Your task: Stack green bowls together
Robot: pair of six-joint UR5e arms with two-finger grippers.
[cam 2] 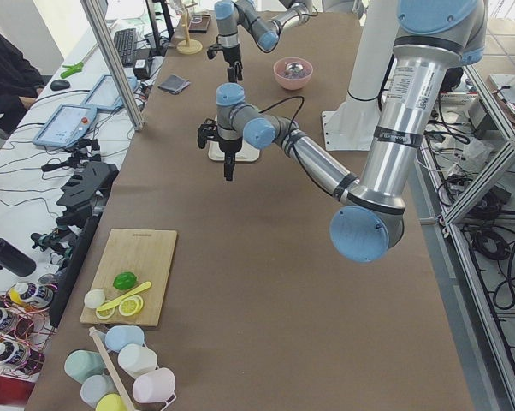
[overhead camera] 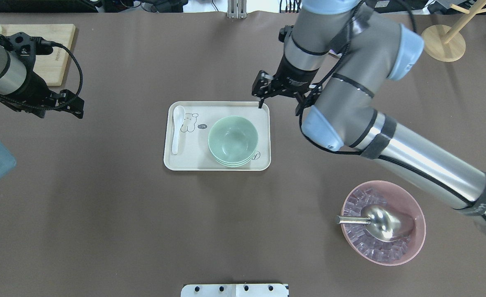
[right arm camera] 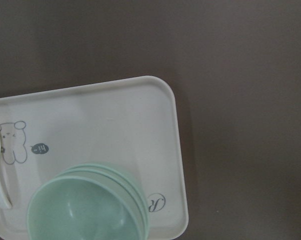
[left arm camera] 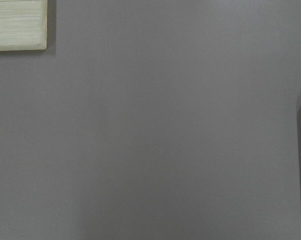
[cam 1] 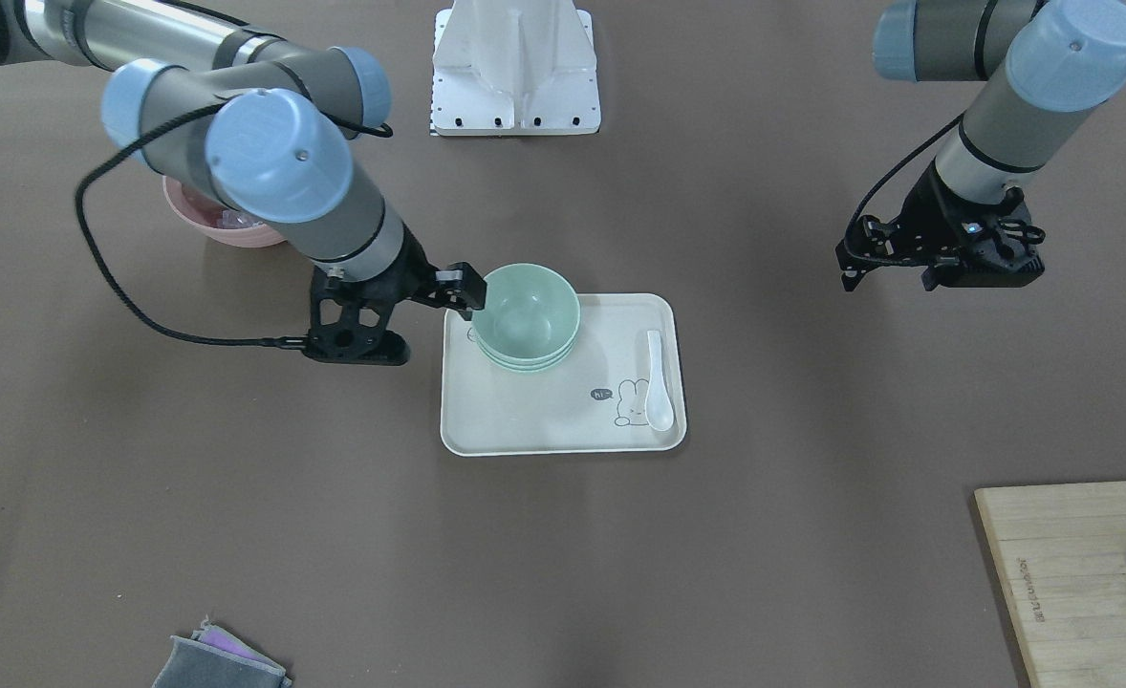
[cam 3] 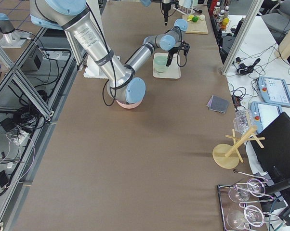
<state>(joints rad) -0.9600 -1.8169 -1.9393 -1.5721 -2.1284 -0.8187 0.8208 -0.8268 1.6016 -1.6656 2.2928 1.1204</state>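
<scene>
One brown table (overhead camera: 102, 227) bears a cream tray (overhead camera: 218, 109), where we see the green bowls (overhead camera: 232, 140) nested in one stack. Our right gripper (overhead camera: 279, 109) hovers by the tray's corner, jaws apart, empty; our left gripper (cam 1: 888, 282) hangs well away, jaws apart. A white spoon (overhead camera: 176, 132) shares the tray.

Robotics lab: aluminium framing (cam 2: 110, 60), teach pendants (cam 3: 275, 90), cables (cam 3: 19, 114).

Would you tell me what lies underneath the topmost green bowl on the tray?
Under the topmost green bowl, the rims of two more green bowls show, nested; the stack stands on the tray. Their insides and the tray beneath are covered.
</scene>
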